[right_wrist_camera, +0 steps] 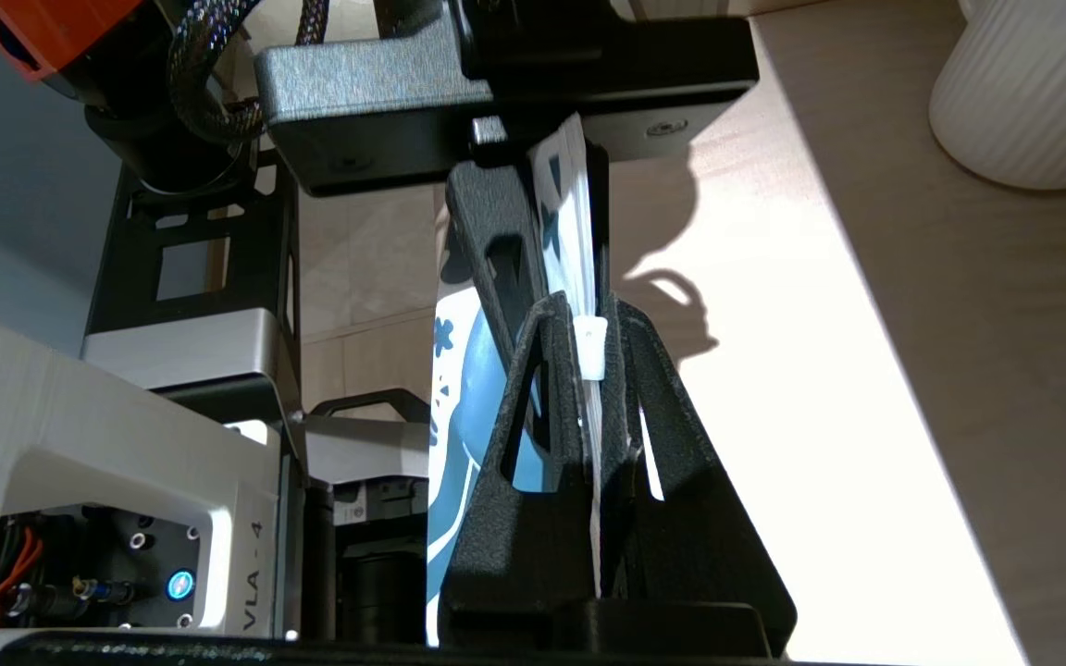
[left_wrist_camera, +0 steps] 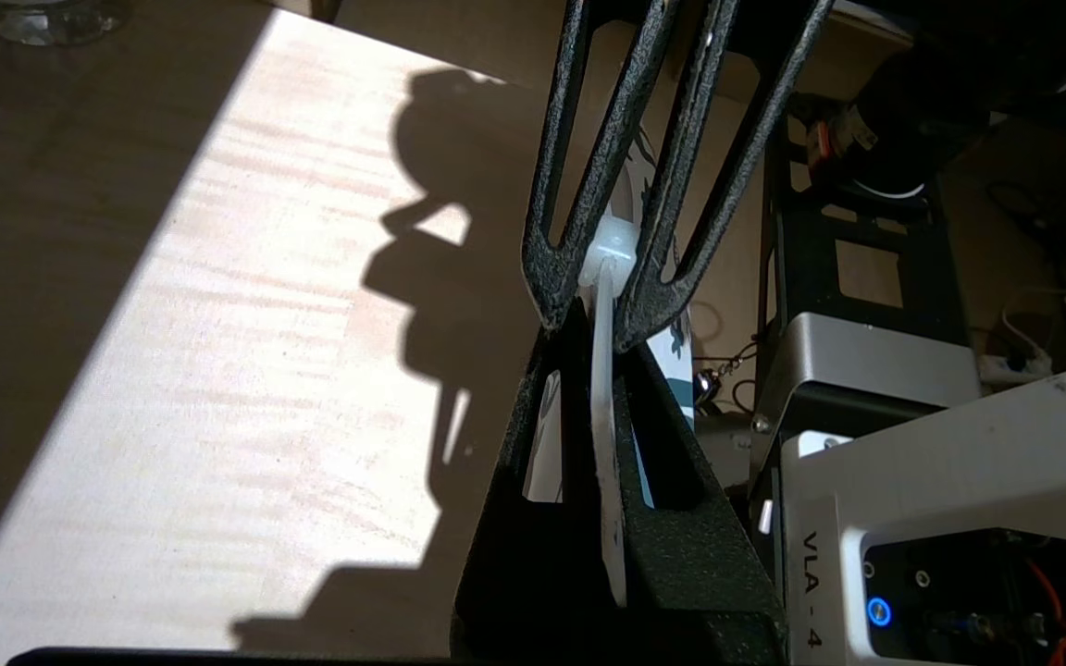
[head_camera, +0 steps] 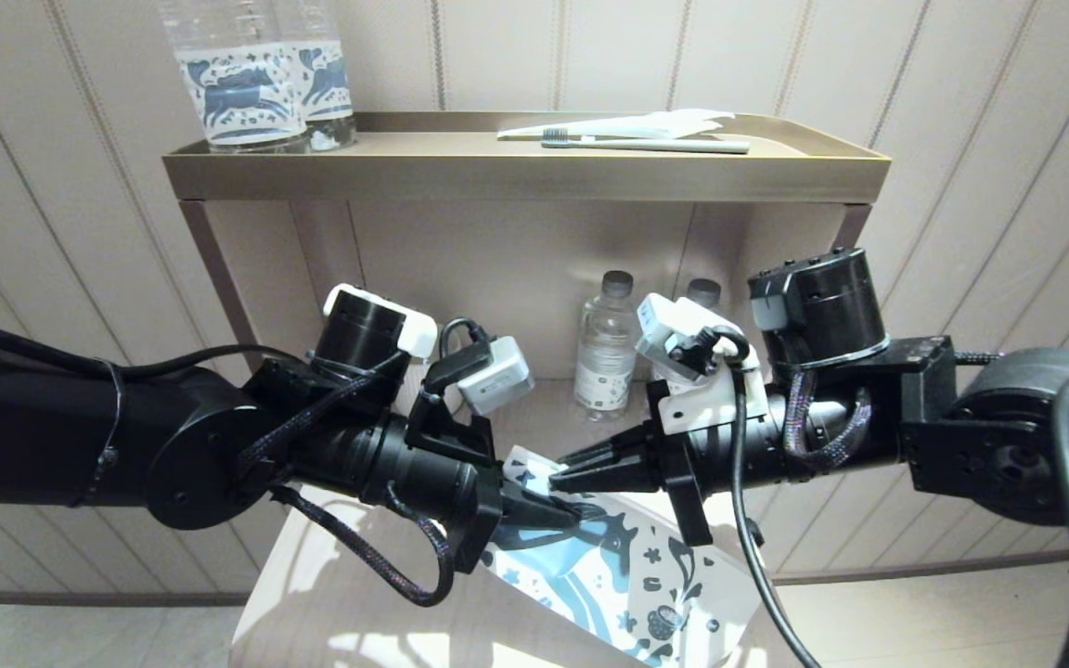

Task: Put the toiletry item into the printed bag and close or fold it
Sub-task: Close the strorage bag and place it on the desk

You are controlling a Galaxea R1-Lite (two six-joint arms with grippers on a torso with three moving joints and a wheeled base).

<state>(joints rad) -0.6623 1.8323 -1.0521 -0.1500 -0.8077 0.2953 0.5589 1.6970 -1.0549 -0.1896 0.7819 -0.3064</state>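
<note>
With my left claw (head_camera: 544, 510) clamped on the printed bag's (head_camera: 627, 580) top edge above the surface's (head_camera: 312, 594) near edge and my right claw (head_camera: 564, 473) pinching its white slider (right_wrist_camera: 591, 347), I should draw steadily along the zip, keeping the edge taut.

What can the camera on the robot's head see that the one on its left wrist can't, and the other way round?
Only the head view shows the upper shelf with a toothbrush and two printed bottles, the clear bottles in the niche below, and the blue horse print across the printed bag.

Only the left wrist view shows the white slider close up, pinched between the right gripper's jaws, and the robot's base below.

Both show the left gripper and right gripper, both shut on the bag's top edge.
</note>
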